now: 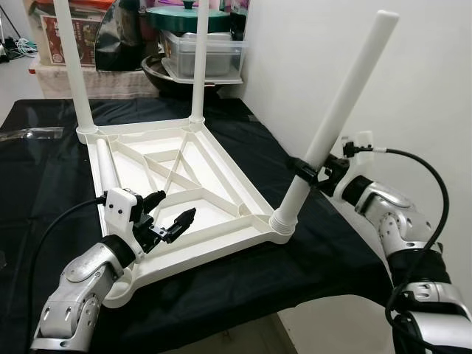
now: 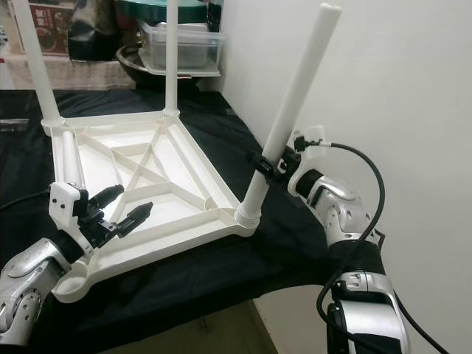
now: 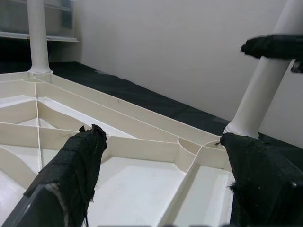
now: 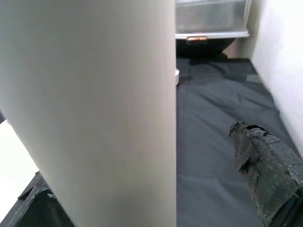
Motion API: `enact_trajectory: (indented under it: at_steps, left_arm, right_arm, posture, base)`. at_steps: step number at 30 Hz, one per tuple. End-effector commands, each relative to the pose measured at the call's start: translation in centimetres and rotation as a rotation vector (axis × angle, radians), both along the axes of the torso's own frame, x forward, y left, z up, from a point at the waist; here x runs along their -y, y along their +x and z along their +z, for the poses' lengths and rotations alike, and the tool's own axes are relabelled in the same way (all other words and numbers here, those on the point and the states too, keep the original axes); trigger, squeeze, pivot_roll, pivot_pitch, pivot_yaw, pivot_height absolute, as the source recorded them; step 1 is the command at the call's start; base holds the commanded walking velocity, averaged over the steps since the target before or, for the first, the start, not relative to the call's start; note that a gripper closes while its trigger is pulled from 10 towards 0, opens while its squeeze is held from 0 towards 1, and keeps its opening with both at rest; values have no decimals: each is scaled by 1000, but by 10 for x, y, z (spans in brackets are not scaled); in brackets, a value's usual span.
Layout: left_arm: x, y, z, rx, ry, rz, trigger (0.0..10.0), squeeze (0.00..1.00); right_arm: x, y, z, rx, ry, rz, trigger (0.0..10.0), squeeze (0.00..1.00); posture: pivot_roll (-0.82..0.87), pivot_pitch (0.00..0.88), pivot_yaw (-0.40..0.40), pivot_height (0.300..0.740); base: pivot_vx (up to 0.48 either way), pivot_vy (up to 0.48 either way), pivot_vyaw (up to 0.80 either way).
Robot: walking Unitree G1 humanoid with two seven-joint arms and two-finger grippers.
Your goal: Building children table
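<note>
Right gripper [image 1: 308, 174] fingers open around tilted table leg [image 1: 339, 114]; left gripper [image 1: 174, 216] fingers wide (empty) above tabletop [image 1: 221, 210].

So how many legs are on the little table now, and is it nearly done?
Two legs stand upright in the far corners of the upside-down tabletop. The right end effector is open around a third leg, which leans in its near-right socket. A fourth leg lies loose in the tabletop, and the near-left socket is bare. The left end effector hovers open.

Smooth plastic-looking tabletop [image 1: 184, 199], matt black cloth [image 1: 243, 280]
</note>
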State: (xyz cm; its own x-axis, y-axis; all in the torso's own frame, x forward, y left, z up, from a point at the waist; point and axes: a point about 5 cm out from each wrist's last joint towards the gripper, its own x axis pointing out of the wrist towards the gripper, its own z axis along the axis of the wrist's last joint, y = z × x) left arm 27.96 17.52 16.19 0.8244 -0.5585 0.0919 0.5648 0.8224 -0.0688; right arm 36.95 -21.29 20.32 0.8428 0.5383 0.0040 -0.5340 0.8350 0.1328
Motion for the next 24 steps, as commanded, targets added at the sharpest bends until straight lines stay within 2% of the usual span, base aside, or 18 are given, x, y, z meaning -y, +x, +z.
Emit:
enact_trajectory:
  at_steps: [1, 2, 3, 8, 9, 10, 11, 13, 14, 16, 17, 18, 20, 21, 22, 24]
  left_arm:
    - [2, 1, -1, -5, 8, -15, 10000, 0]
    - [3, 1, -1, -5, 8, -16, 10000, 0]
    - [3, 1, -1, -6, 8, -17, 10000, 0]
    - [3, 1, -2, -6, 9, -19, 10000, 0]
    - [3, 1, -2, -6, 9, -18, 10000, 0]
    - [3, 1, -2, -6, 9, -18, 10000, 0]
    - [3, 1, -2, -6, 9, -17, 10000, 0]
    - [3, 1, -2, -6, 9, -17, 10000, 0]
    - [3, 0, -2, -6, 8, -17, 10000, 0]
    - [3, 0, -1, -5, 8, -17, 10000, 0]
    - [3, 0, -1, -6, 9, -18, 10000, 0]
    - [3, 1, -2, -7, 10, -20, 10000, 0]
    - [3, 1, -2, -7, 11, -20, 10000, 0]
    - [3, 1, -2, -8, 11, -21, 10000, 0]
    - [3, 1, -2, -8, 11, -21, 10000, 0]
    - [3, 1, -2, -8, 11, -22, 10000, 0]
  right_arm:
    - [5, 1, -4, -9, -30, 22, 10000, 0]
    - [6, 1, -6, -12, -33, 28, 10000, 0]
    - [9, 3, -10, -27, -45, 16, 7137, 0]
    - [15, 6, -15, -45, -60, -2, 6941, 0]
    - [15, 6, -15, -42, -59, 1, 6471, 0]
    - [15, 7, -15, -40, -59, 3, 6471, 0]
    - [16, 7, -15, -40, -59, 6, 5804, 0]
    - [16, 8, -16, -40, -61, 5, 5961, 0]
    - [16, 8, -18, -40, -61, 6, 6549, 0]
    - [16, 8, -18, -40, -61, 7, 6549, 0]
    - [16, 9, -21, -41, -62, 6, 6392, 0]
    - [15, 9, -24, -43, -63, 4, 5059, 0]
    - [15, 9, -26, -43, -64, 4, 5059, 0]
    - [15, 9, -27, -41, -63, 4, 4196, 0]
    - [15, 8, -28, -41, -61, 1, 4000, 0]
    - [15, 8, -29, -41, -60, -1, 4000, 0]
  posture:
    - [87, 0, -148, 740]
    - [87, 0, -148, 740]
    - [91, 0, -151, 740]
    - [96, 0, -155, 740]
    - [96, 0, -155, 740]
    - [96, 0, -155, 740]
    - [96, 0, -155, 740]
    - [99, 0, -157, 740]
    - [99, 0, -157, 740]
    - [99, 0, -157, 740]
    - [99, 0, -157, 740]
    - [99, 0, -157, 740]
    - [99, 0, -157, 740]
    - [99, 0, -157, 740]
    - [99, 0, -157, 740]
    - [99, 0, -157, 740]
  base:
    - [0, 0, 0]
    - [0, 0, 0]
    - [0, 0, 0]
    - [0, 0, 0]
    - [0, 0, 0]
    - [0, 0, 0]
    - [0, 0, 0]
    - [0, 0, 0]
    - [0, 0, 0]
    - [0, 0, 0]
    - [0, 0, 0]
    - [0, 0, 0]
    - [0, 0, 0]
    - [0, 0, 0]
    - [0, 0, 0]
    - [0, 0, 0]
